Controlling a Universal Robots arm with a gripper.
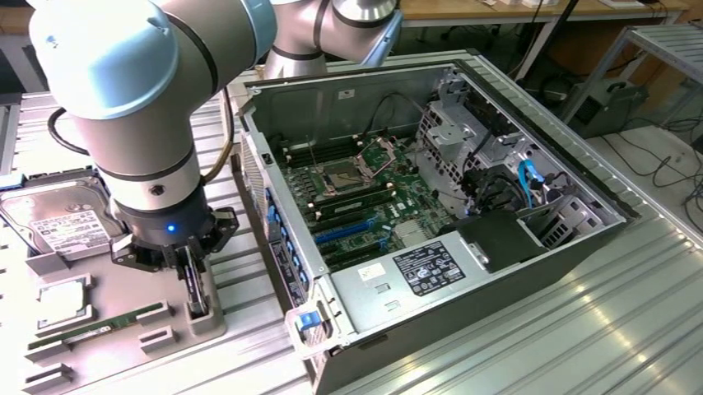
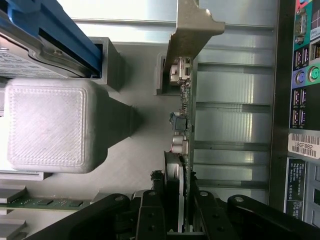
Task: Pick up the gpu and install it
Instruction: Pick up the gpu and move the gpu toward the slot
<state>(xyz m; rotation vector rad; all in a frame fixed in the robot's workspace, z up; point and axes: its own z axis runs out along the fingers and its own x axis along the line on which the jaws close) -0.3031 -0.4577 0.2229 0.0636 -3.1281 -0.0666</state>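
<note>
The gpu stands on edge in a slot of the grey parts holder, at the exterior view's left of the open computer case. In the wrist view the gpu is edge-on: a thin green board with small components, a dark round fan near the fingers and a silver end bracket at its far end. My gripper points straight down over it. Its black fingers sit against both faces of the card, so the gripper is shut on it.
A hard drive, a CPU and a RAM stick lie in the same holder. Inside the case the motherboard shows blue expansion slots. The case's rear ports and a grey holder block flank the card.
</note>
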